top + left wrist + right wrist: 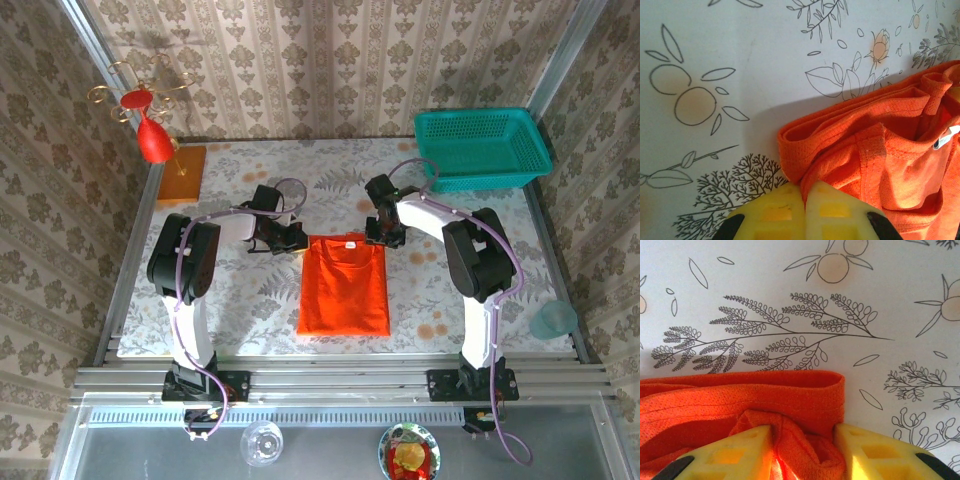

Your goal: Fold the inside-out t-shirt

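Left pincer (803,187) closed at t-shirt (880,150) edge, right pincer (804,430) parted astride its bunched fold, fingers cropped

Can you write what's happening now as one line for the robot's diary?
t-shirt: lying flat, sides folded in | left tool: shut, at far left corner | right tool: open, cloth between its fingers

Top camera overhead; wrist cameras close on t-shirt (343,290).

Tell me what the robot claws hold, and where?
The left gripper is shut on the bright orange-red cloth t-shirt at one collar-end corner. The right gripper straddles the other corner; its hold cannot be told.
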Robot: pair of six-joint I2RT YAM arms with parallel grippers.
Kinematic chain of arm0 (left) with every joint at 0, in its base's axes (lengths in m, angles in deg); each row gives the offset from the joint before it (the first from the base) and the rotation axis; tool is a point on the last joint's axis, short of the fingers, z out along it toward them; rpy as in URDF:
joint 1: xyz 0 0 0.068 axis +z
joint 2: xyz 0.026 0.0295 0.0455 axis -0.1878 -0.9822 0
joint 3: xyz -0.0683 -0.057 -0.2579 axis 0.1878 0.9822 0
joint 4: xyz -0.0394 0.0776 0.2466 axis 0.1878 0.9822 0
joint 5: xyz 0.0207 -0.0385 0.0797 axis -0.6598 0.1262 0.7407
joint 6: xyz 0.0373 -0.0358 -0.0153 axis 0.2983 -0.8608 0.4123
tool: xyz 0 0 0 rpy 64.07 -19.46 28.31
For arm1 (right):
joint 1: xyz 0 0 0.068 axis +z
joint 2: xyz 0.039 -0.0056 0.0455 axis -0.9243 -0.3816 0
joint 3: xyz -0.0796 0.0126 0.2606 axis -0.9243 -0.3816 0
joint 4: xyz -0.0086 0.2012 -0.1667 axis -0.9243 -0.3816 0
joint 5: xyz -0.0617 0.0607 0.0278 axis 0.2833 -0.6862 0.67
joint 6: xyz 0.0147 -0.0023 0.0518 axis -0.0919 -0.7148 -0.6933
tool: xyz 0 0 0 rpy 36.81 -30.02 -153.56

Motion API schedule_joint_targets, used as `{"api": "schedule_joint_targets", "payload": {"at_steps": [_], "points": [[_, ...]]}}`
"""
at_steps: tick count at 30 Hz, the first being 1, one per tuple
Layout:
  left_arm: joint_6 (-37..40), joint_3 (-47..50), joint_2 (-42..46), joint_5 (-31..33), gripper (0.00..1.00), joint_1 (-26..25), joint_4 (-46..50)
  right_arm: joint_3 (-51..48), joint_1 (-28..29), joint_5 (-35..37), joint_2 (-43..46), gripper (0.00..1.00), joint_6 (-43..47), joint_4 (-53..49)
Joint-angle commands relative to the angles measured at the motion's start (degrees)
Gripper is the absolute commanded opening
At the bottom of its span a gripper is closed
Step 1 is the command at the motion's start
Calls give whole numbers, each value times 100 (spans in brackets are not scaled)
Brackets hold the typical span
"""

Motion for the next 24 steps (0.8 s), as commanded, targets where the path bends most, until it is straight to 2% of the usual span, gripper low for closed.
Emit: {"api": "schedule_joint_targets", "payload": {"at_steps": [1,10,18,24], "points": [[1,187,-4,232,0,44,404,120,10,204,287,39,88,-490],[13,180,-30,227,0,44,400,158,-11,202,444,41,88,-579],[20,156,-59,183,0,44,387,185,-18,179,-84,45,80,-557],[40,168,-72,189,0,53,391,175,0,178,-391,45,69,-507]]}}
